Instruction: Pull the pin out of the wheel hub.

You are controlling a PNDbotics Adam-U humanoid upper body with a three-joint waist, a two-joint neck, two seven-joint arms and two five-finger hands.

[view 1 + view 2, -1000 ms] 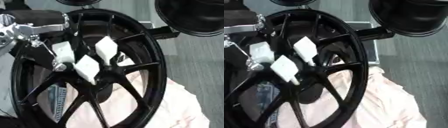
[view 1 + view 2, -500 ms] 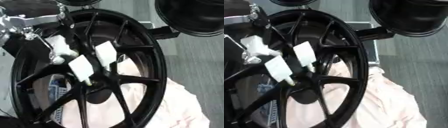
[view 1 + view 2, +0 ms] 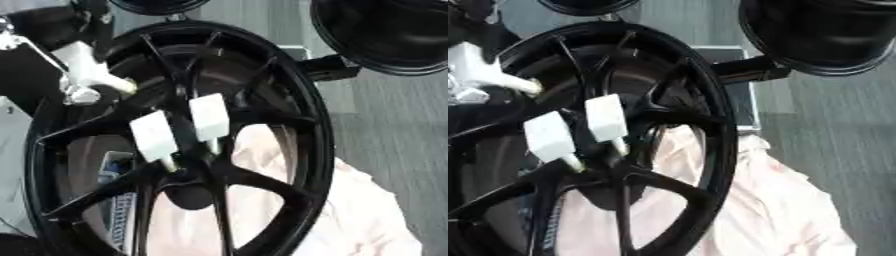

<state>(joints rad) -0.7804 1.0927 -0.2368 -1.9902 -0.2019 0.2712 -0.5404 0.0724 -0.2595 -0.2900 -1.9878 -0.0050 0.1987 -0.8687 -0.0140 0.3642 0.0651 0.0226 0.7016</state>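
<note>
Left eye view: a large black spoked wheel hub (image 3: 289, 100) fills most of the picture, standing tilted, with pale pink cloth (image 3: 367, 210) showing behind and below its spokes. Two white block-headed pins (image 3: 210, 116) sit side by side near the centre, their thin shafts pointing down toward the middle of the hub; the left pin (image 3: 154, 134) lies just beside the right one. At upper left, the left robot hand (image 3: 83, 75), white with silver parts on a black arm, holds a third white piece just off the spokes, its fingers seemingly curled round it, though I cannot be sure. The right robot hand is not visible. A second black wheel (image 3: 385, 30) hangs at upper right.

Right eye view: the same scene shifted. The white piece in the left robot hand (image 3: 474, 72) ends in a pale tapered tip pointing right, apart from the two pins (image 3: 606, 117) seated in the hub. A grey box (image 3: 737, 90) sits on the floor behind the rim.

Judging from this, one pin appears already free. To do it well, draw straight along the shaft's line, not sideways, so it does not bind or catch a spoke, and keep the hub from rocking.
</note>
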